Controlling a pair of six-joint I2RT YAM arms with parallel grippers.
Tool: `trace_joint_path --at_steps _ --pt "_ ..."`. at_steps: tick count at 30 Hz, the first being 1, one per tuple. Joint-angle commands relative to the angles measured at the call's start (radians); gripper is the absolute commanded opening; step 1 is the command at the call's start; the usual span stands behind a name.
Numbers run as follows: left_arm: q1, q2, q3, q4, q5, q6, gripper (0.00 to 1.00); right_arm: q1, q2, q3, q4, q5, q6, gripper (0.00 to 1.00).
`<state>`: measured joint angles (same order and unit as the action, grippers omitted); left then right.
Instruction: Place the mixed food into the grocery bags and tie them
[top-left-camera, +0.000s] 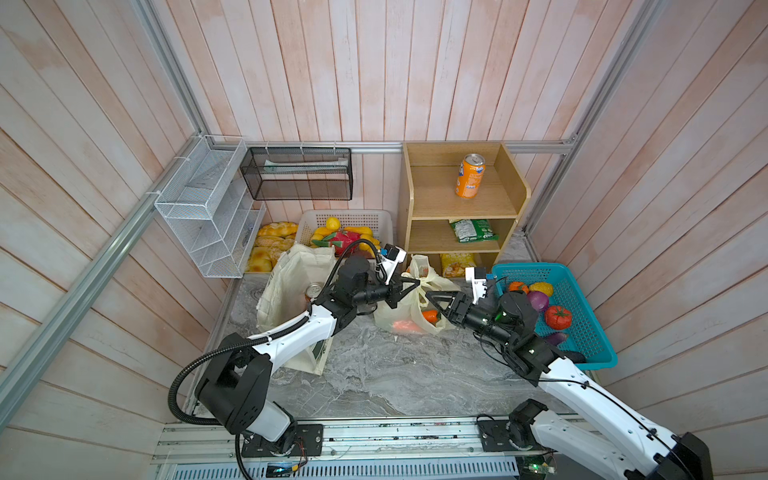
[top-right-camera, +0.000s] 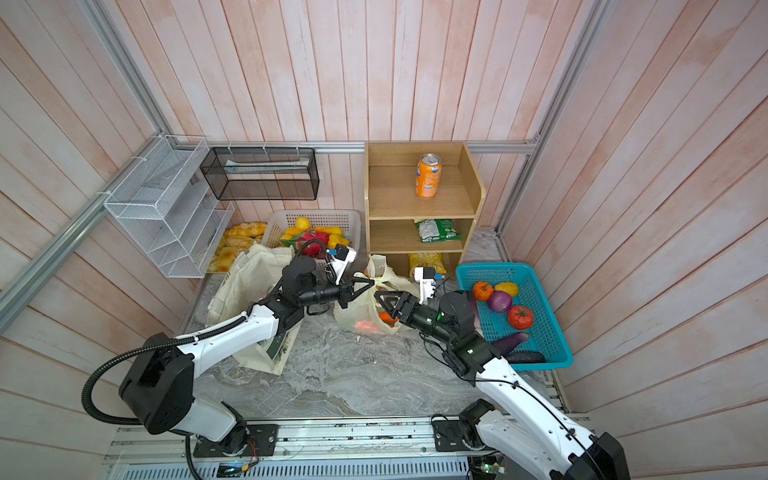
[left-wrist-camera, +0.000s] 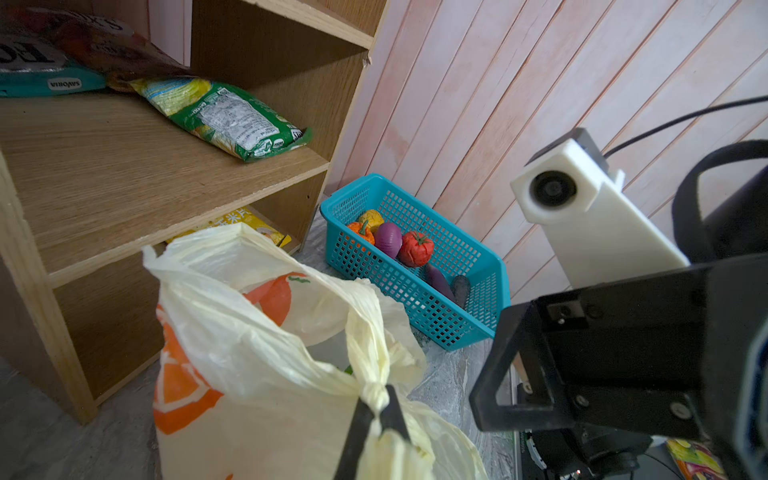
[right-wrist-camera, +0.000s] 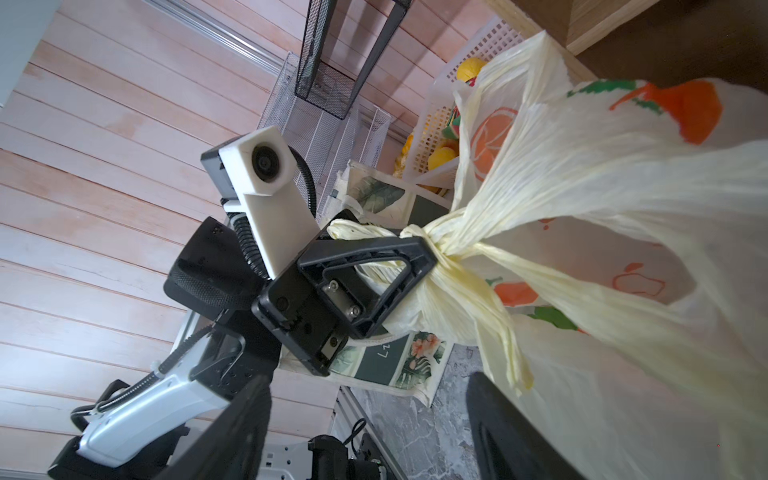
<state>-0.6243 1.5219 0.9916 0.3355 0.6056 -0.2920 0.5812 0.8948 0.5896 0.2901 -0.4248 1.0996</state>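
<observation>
The pale-yellow plastic grocery bag (top-left-camera: 399, 309) printed with oranges stands mid-table with its handles twisted into a knot (left-wrist-camera: 376, 392). My left gripper (top-left-camera: 415, 283) is shut on that knot, as the right wrist view shows (right-wrist-camera: 432, 253). Orange toy carrots (top-left-camera: 431, 316) show through the bag's thin wall. My right gripper (top-left-camera: 434, 305) stands open beside the bag, with nothing between its fingers (right-wrist-camera: 498, 415); a loose handle end hangs near one of them. The cream canvas tote (top-left-camera: 291, 270) stands open on the left, with a red soda can (top-left-camera: 312, 292) inside it.
A wooden shelf (top-left-camera: 436, 195) behind the bag holds an orange soda can (top-left-camera: 470, 176) and a green snack packet (top-left-camera: 473, 230). A blue basket (top-left-camera: 590, 332) of toy vegetables sits at the right. A white basket (top-left-camera: 316, 220) of fruit and bread loaves (top-left-camera: 270, 245) are at the back left.
</observation>
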Motion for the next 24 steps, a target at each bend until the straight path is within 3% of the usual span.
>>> trace_joint_path --at_steps 1,7,24 --pt "-0.008 -0.032 -0.017 0.046 -0.018 -0.005 0.00 0.008 0.031 -0.030 0.138 -0.005 0.128 0.75" --pt "-0.012 -0.029 -0.013 0.045 -0.015 -0.005 0.00 0.012 0.103 -0.040 0.282 -0.009 0.211 0.76" --pt "-0.024 -0.023 -0.015 0.045 0.015 -0.005 0.00 0.005 0.273 -0.009 0.485 0.051 0.295 0.75"
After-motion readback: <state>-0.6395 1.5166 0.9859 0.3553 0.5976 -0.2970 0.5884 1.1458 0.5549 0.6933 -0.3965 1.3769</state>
